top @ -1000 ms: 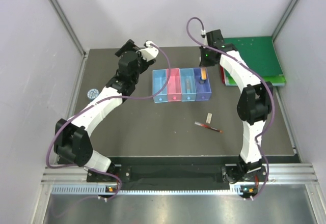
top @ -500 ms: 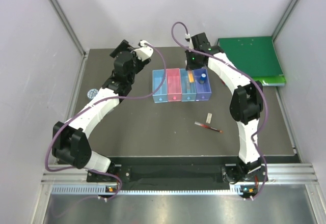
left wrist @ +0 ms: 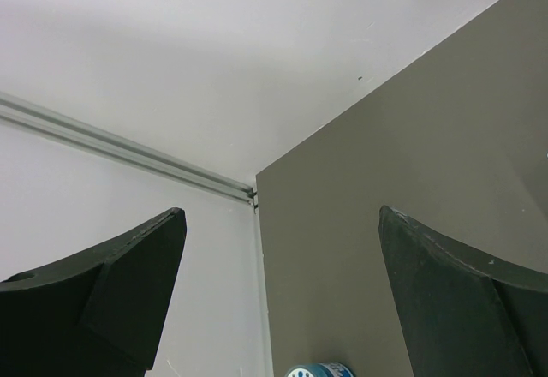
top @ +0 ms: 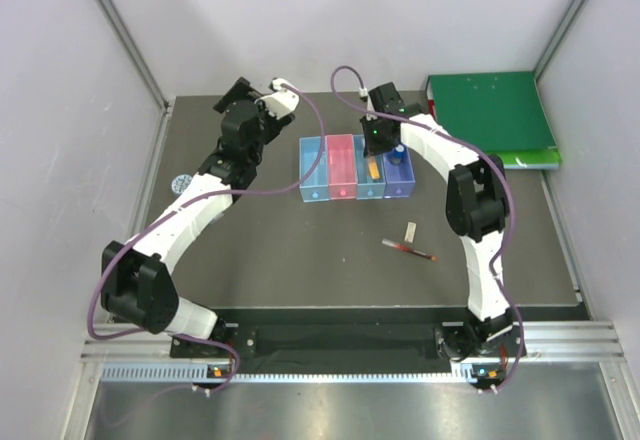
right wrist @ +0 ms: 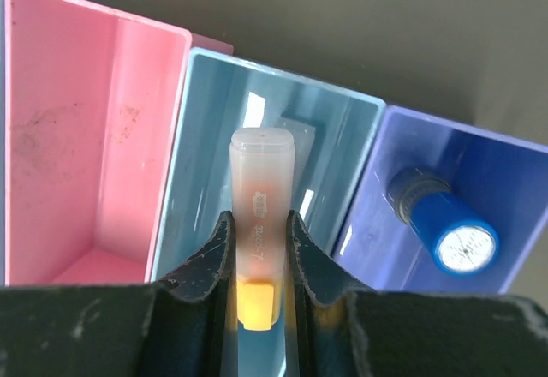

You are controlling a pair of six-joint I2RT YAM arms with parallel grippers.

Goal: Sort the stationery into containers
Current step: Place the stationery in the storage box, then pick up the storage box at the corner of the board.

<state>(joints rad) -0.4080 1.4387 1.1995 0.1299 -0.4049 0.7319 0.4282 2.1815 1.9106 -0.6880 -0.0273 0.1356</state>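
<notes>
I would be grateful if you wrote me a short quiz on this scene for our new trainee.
1. True or false: the right gripper is shut on the pink-yellow stick, above the light blue tray.
2. Which tray holds the blue-capped bottle? A) pink tray B) light blue tray C) purple tray
3. Fill in: on the table, the red pen lies close to a small white ____.

Key: 1 true; 2 C; 3 eraser.
</notes>
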